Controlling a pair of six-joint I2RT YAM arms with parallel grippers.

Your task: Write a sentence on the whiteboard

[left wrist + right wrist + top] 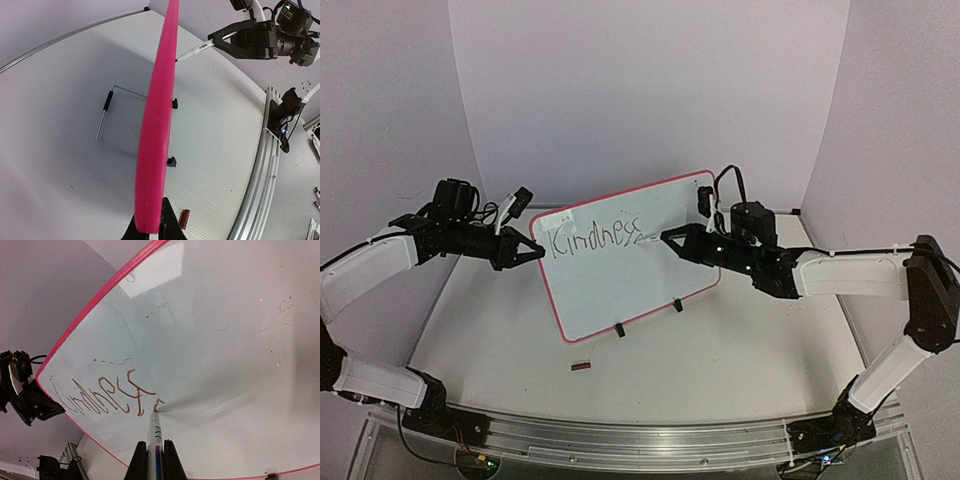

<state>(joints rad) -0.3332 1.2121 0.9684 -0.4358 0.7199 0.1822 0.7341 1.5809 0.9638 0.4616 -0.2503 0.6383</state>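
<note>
Midway in the writing step, by judgement: at present only one word of the sentence [592, 238] to read, "Kindness", in uneven dark letters along the upper left part of the whiteboard [630, 290]. Stands leaning on the table [740, 350] on two small black clip feet [618, 330], near the middle, with the written face toward the arms. Clamped at its left red rim by the left gripper [537, 251], jaws narrow and pinching the edge, probably to steady it against the pressure of the pen. Pinched in the right gripper [666, 238], jaws closed tight on the barrel: a marker [154, 432], tip at the board surface and seemingly touching it, at the last letter, on a small unfinished stroke. Likely needed for the next move: to keep the tip on the board and finish the last letter, then to lift the tip a little, to shift rightward and leave a gap for a space, then to press again lightly and begin the next word, with the line level and enough room before the right rim. Better not to push hard, otherwise a risk of tipping the board backward or of sliding it in the left grip. About containers: none to see in any view, so nothing to report inside. Behind the board only a thin wire stand [107, 125], lying flat as it seems, and near the front a small brown object [184, 218], too small to name.
</note>
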